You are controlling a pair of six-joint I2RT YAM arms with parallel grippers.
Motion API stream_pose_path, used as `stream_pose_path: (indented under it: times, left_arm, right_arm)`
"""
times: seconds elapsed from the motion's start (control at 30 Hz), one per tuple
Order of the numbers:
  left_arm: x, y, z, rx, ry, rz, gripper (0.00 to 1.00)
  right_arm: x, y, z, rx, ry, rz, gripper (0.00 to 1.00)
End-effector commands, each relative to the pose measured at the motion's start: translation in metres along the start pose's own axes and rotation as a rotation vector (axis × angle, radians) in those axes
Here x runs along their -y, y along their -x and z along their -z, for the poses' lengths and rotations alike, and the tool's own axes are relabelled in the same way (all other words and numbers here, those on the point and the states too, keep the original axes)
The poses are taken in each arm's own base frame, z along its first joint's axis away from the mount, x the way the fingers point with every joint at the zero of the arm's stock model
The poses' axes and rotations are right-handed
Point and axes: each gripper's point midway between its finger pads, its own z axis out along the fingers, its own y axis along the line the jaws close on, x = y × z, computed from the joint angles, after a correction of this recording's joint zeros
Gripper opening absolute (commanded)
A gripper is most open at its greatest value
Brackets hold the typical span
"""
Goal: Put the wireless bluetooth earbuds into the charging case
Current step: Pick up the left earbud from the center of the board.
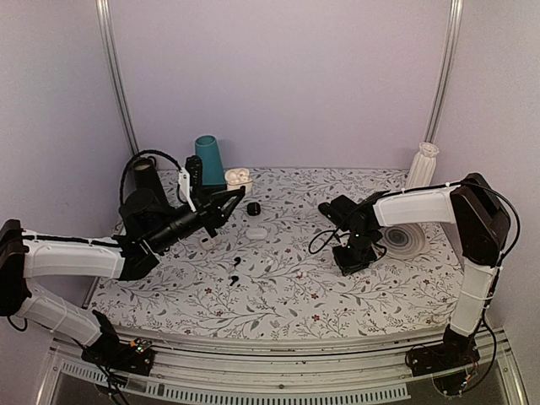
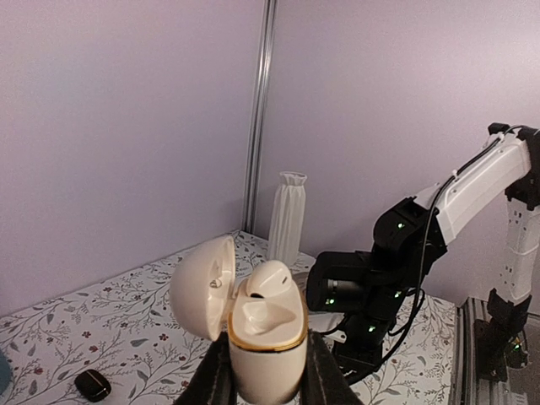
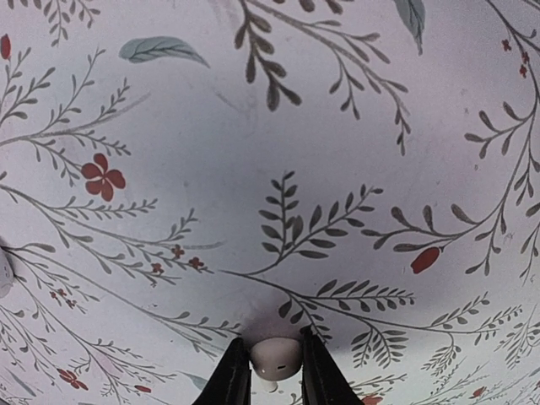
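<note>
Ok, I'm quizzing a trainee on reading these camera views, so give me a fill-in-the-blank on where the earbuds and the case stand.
1. The left gripper is shut on the charging case, whose lid is ____.
2. The number of earbuds seated in that case is ____.
3. The right gripper pinches a second earbud, whose colour is ____.
Missing words: open; one; white.

White shells and black joints on left arm [image 1: 72, 257] and right arm [image 1: 418, 205], looped black cables [image 2: 429, 245], green wrist lights [image 2: 331, 299]
</note>
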Motion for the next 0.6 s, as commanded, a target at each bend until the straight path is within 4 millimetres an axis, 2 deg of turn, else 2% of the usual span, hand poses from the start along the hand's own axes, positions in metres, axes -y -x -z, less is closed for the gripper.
stream_pose_path:
  times: [0.0,0.33,0.57]
  left_arm:
    - [0.007,0.012,-0.008,0.034,-0.028,-0.004,0.00]
    - [0.006,0.009,-0.011,0.028,-0.030,-0.006,0.00]
    - [0.006,0.009,-0.012,0.028,-0.030,-0.013,0.00]
  right_arm:
    - [-0.004,-0.011,-0.015,-0.053,0.007,0.009,0.20]
    - [-0.007,-0.006,-0.012,-0.032,0.021,0.010,0.08]
    - [-0.009,-0.001,-0.008,-0.005,0.029,0.008,0.08]
